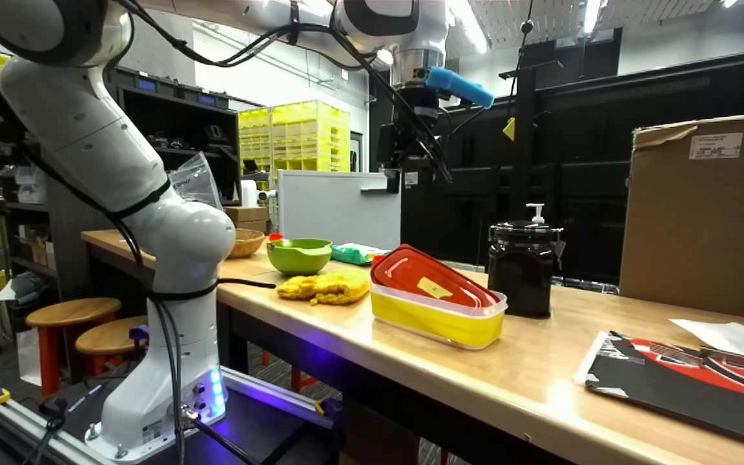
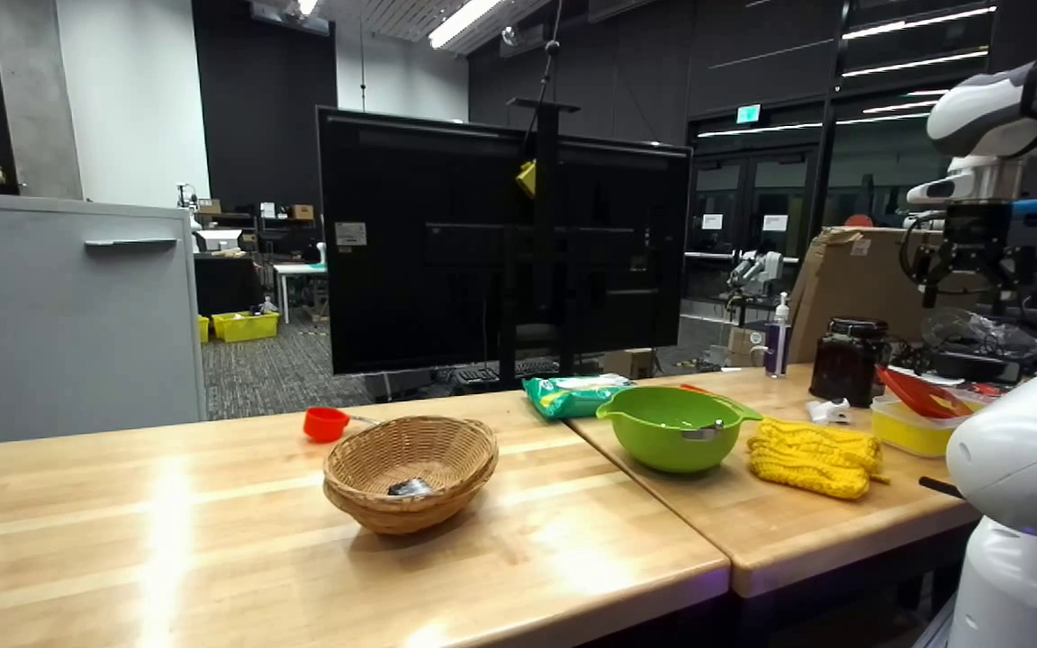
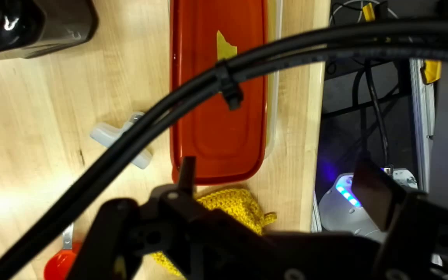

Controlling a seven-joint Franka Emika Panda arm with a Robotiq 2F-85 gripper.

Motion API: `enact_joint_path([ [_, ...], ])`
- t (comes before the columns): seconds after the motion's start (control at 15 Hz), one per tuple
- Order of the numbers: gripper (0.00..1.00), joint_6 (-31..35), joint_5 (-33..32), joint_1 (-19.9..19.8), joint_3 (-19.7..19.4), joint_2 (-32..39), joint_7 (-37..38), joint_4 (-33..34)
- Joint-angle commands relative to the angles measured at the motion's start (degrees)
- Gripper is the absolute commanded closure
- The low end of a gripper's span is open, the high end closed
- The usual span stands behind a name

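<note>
Hanging well above the workbench (image 1: 533,361), the gripper (image 3: 279,177) is standing with its fingers (image 3: 187,171) spread wide apart. Below it, a red lid (image 1: 411,274) is lying tilted across a clear-rimmed yellow container (image 1: 436,320); in an exterior view, the gripper is hovering at twelve o'clock from the lid. In the wrist view, with the lid serving as the centre of the dial, a yellow knitted cloth (image 3: 235,206) is lying at six o'clock, a red measuring cup (image 3: 60,265) between seven and eight o'clock, a white fitting (image 3: 106,134) at eight o'clock, and a black canister (image 3: 64,23) at ten o'clock. Black cables (image 3: 325,37) are crossing the wrist view from two o'clock to eight o'clock, partly covering the lid. In an exterior view, a green bowl (image 2: 662,450) is resting at nine o'clock from the cloth.
</note>
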Motion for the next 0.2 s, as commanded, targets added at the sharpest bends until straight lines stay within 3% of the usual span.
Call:
enact_joint_path([
  [0.0, 0.0, 0.2, 0.8, -1.3, 0.9, 0.7, -0.8, 0.2],
  [0.13, 0.0, 0.2, 0.8, -1.4, 0.9, 0.6, -0.8, 0.2],
])
